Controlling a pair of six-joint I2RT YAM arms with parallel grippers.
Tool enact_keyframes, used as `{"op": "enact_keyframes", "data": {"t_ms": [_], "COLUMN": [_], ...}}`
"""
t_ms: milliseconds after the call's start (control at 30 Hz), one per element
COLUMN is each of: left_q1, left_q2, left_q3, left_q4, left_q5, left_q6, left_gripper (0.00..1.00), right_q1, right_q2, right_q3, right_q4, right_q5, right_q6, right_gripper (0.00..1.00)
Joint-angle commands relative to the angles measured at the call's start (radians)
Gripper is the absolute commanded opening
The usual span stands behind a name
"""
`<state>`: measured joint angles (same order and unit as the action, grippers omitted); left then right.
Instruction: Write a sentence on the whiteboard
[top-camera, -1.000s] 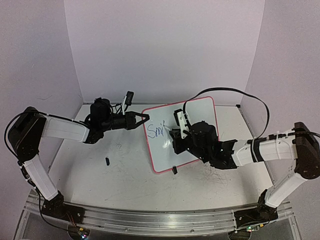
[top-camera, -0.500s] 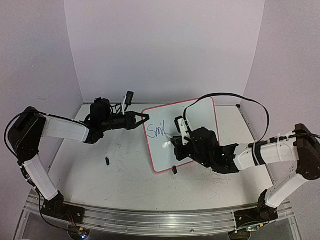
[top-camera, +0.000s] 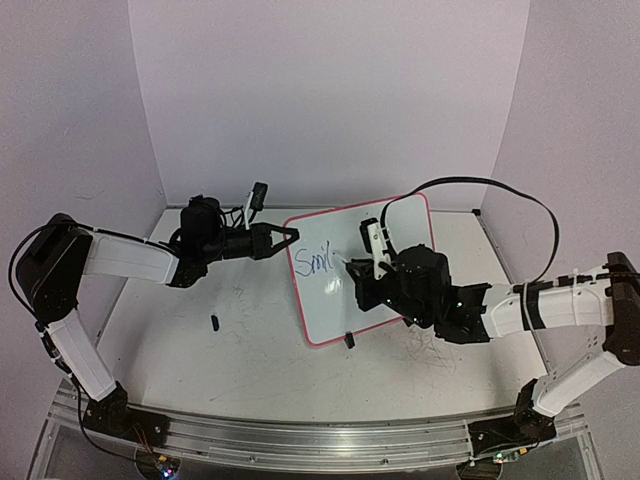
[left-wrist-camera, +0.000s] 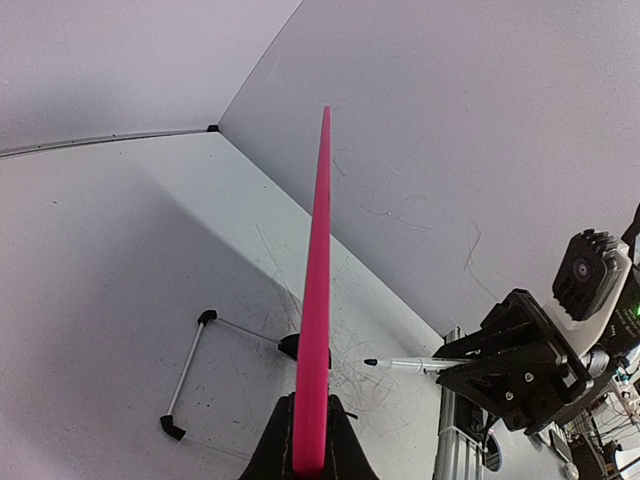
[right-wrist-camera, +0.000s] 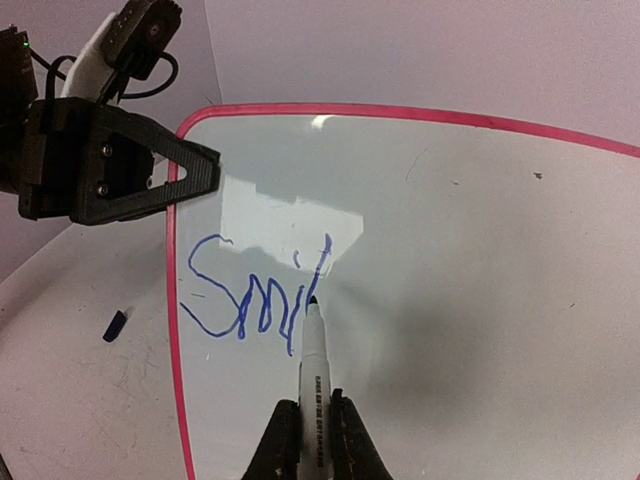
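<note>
My right hand (right-wrist-camera: 313, 432) pinches the slim white marker pen (right-wrist-camera: 312, 365), its tip pressed at the foot of the blue handwritten sentence (right-wrist-camera: 250, 300), which reads only "Smil", on the pink-rimmed white whiteboard (right-wrist-camera: 480, 300). Beyond, my left hand (right-wrist-camera: 205, 166) clamps its rim, steadying it tilted on the scuffed white tabletop (top-camera: 240, 340).

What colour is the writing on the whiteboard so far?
Blue; the writing shows best in the right wrist view.

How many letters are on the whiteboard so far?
4, in one blue line near the whiteboard's left rim: S closest to the left tool gripping that rim, then m, i, and l, where the marker tip rests. None appear hidden.
</note>
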<state>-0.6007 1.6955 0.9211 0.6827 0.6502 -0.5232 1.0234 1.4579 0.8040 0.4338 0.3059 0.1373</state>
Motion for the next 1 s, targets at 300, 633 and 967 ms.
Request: {"op": "enact_keyframes", "data": {"t_ms": [300,633,967], "left_q1": [-0.031,-0.031,-0.031], "left_q2": [-0.002,-0.004,-0.005], "left_q3": [0.010,0.008,0.008], "left_q4": [-0.051,-0.051,-0.051], "left_q5": [0.029,0.030,0.029], "left_q6": [0.038,0.038,0.039], "left_gripper": [0.00,0.00,0.00], "right_q1": [-0.014,-0.026,-0.028], "right_q2": [0.052,0.074,0.073], "right_q3": [0.026,0.023,0.013], "right_q4": [0.042,0.053,0.042], "right_q5": [-0.005,-0.011,0.039], "right_q6": [-0.025,-0.026,-0.013], "right_gripper": [0.00,0.00,0.00]}}
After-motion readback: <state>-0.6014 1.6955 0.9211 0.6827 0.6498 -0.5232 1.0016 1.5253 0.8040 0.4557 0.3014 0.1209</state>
